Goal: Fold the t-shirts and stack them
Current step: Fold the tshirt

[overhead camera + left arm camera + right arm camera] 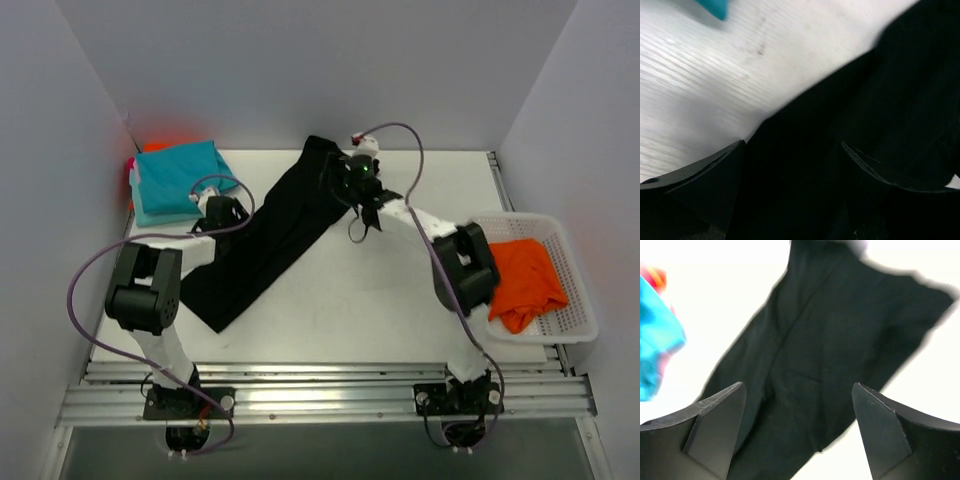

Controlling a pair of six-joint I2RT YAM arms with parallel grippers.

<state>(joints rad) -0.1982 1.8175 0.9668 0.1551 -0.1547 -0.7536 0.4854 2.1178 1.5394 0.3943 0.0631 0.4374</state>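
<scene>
One black t-shirt [265, 235], folded into a long strip, awaits its cross fold.
It lies directly beneath both sets of fingers. The right gripper [797, 385] and the left gripper [792, 142] hover spread wide and empty, apparently poised for a fresh grasp.

A: Where does the top view look from?
B: High above the near edge, down over the whole counter [350, 300].
A: The wrists?
B: Left hugs the black t-shirt [865, 125] past its fingers [700, 185]; right looks from higher. All three share that shirt.
</scene>
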